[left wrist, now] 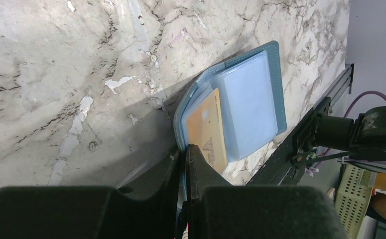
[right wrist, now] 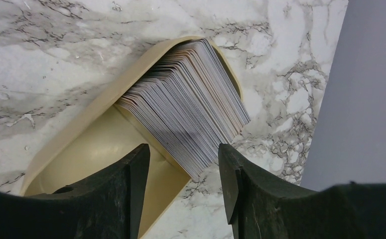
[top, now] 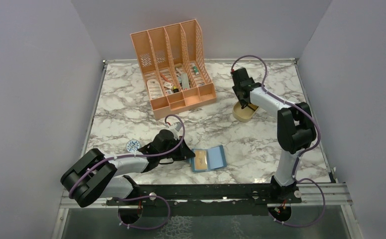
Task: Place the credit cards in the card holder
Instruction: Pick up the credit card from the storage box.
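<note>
Gripping card holder (left wrist: 245, 99) edge, left end effector (left wrist: 185, 153) closed

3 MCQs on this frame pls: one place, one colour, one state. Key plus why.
1. Where is the stack of credit cards? A) in the tan oval tray B) in a glass jar C) on a shelf
2. Colour of the card in the open card holder? A) red B) gold C) black
3. State of the right gripper? A) shut on a card B) open over the stack C) shut on the tray rim
Key: 1 A, the stack leans inside the tray; 2 B, the card showing in the holder is gold; 3 B, its fingers stand apart with nothing pinched.
</note>
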Motion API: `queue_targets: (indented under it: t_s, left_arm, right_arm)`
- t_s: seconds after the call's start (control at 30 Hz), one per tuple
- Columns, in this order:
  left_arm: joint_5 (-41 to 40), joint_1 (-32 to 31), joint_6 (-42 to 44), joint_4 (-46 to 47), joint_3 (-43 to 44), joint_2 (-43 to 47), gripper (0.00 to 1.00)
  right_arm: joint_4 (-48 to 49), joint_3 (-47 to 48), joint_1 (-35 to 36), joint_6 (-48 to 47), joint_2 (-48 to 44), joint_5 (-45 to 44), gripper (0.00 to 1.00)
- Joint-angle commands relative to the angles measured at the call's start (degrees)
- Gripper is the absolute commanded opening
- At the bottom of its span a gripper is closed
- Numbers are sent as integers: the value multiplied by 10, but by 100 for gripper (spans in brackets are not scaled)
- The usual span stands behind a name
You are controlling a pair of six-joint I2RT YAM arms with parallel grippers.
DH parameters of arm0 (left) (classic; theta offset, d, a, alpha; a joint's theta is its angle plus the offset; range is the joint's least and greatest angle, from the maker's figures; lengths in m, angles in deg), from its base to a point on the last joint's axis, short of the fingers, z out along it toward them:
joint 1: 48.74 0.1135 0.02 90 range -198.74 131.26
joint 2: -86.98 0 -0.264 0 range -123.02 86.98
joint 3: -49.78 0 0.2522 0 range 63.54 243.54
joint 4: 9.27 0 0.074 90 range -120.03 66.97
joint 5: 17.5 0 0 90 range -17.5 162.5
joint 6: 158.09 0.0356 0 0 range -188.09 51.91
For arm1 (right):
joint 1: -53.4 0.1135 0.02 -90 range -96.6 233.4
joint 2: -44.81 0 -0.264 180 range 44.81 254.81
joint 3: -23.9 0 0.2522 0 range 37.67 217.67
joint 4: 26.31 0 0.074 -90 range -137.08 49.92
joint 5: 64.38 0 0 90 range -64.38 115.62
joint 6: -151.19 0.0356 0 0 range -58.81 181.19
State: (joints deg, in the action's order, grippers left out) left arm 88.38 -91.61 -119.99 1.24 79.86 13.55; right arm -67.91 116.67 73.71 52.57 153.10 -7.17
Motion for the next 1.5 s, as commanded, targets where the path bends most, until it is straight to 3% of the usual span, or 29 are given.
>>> queue_targets:
  t_s: [0.0, 0.27, 0.93, 1.47]
  left_arm:
    - [14, -2, 7, -3, 7, 4, 11]
    - [13, -2, 4, -4, 3, 12, 11]
    - [4, -2, 0, -5, -3, 21, 11]
    - [-7, -2, 3, -14, 3, 14, 14]
  right_arm:
    - [17, -3, -3, -13, 19, -39, 53]
    - [15, 0, -3, -13, 34, -61, 50]
    - [-9, 10, -2, 5, 20, -42, 28]
    - [-77, 37, 7, 37, -19, 32, 1]
